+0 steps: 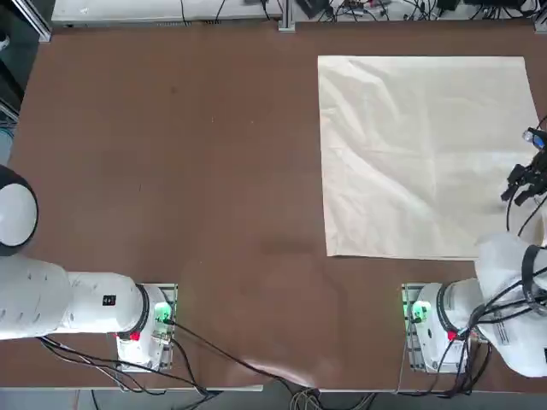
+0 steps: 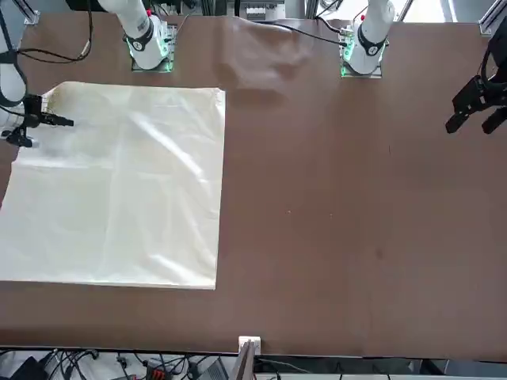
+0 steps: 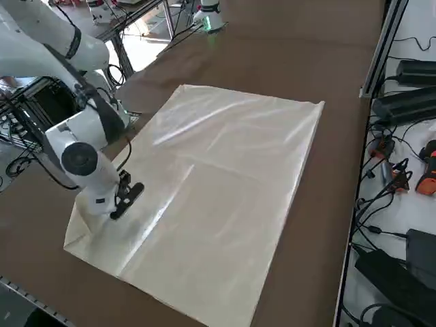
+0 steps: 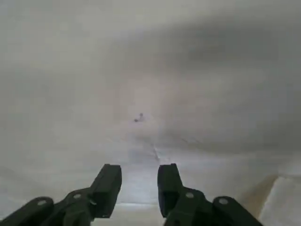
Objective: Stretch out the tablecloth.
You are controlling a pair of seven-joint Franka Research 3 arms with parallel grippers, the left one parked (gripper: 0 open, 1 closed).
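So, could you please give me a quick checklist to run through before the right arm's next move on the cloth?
1. Large cream-beige fabric tablecloth lies flat on the brown table: ok.
2. Cloth fully stretched out: cannot tell; it shows creases.
3. Right gripper over the cloth near its edge on the robot's right: ok.
4. Jaws with a gap between them, nothing in it: ok.
5. Jaws touching the cloth: cannot tell.

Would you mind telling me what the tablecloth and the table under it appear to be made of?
The tablecloth looks like thin cream fabric, possibly coated: soft creases, with a slight sheen. The table seems matte brown board or laminate, rippled near one edge. The right gripper hovers over the cloth, holding nothing.
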